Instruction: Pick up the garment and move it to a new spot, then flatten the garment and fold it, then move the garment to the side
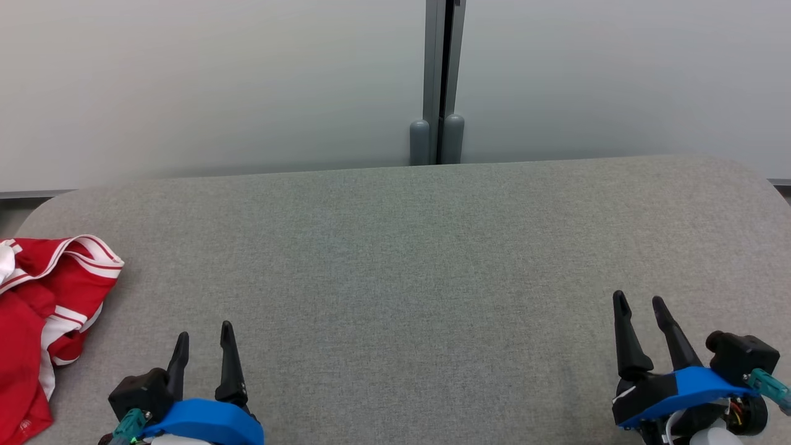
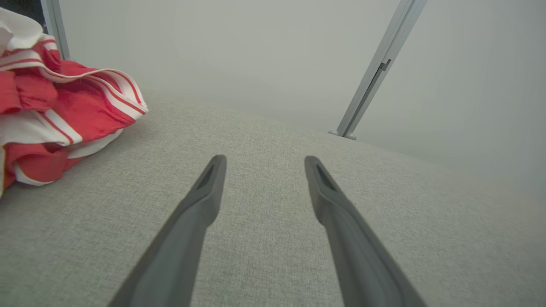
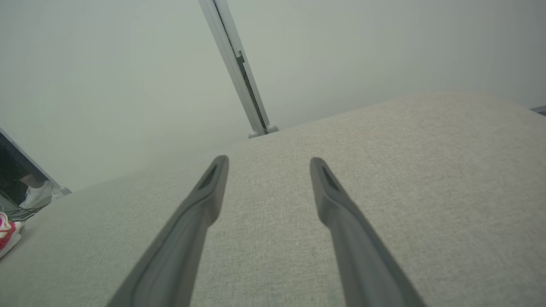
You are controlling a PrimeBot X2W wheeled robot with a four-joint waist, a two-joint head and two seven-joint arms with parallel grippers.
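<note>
The garment (image 1: 43,327) is a crumpled red piece with white stripes, lying at the far left edge of the grey fabric-covered table (image 1: 401,259). In the left wrist view the garment (image 2: 55,111) bunches up at the upper left. My left gripper (image 1: 204,334) hovers open near the front edge, a short way right of the garment and not touching it, with nothing between its fingers (image 2: 204,192). Far to the right, my right gripper (image 1: 639,303) is open too and holds nothing. A small corner of the garment (image 3: 6,238) shows at the left edge of the right wrist view.
A pale wall with a grey vertical post (image 1: 437,80) stands right behind the table's far edge. A person's white shoe (image 3: 36,195) shows on the floor beyond the table's left end in the right wrist view.
</note>
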